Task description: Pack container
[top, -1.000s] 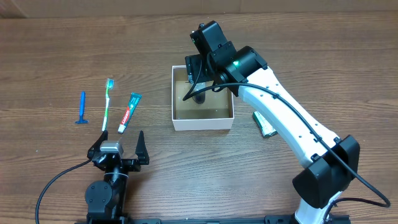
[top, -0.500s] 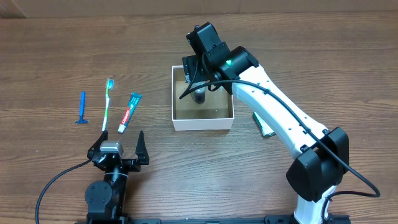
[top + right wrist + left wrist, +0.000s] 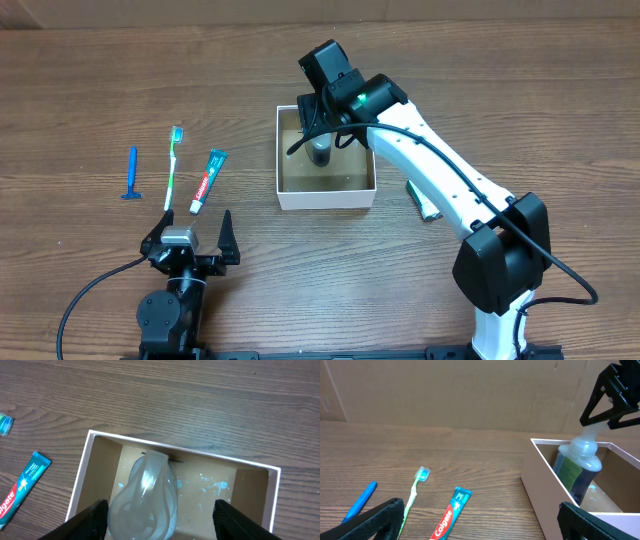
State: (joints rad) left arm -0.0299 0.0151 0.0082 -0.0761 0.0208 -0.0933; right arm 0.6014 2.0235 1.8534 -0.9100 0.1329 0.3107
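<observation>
Your right gripper (image 3: pixel 160 506): jaws apart, clamped on nothing, hovering over box (image 3: pixel 327 198). Bottle (image 3: pixel 147 490) directly below it, upright on box floor, between fingers; left finger close beside bottle, contact unclear; right finger well apart from it. Box on table (image 3: pixel 480 60), open side up.

Your left gripper (image 3: pixel 194 222): jaws apart, holding nothing, raised near table's front edge. Ahead of it, side by side on table: toothpaste (image 3: pixel 208 181) nearest, toothbrush (image 3: pixel 173 165) next left, razor (image 3: pixel 131 173) farthest left. Box ahead and to its right.
</observation>
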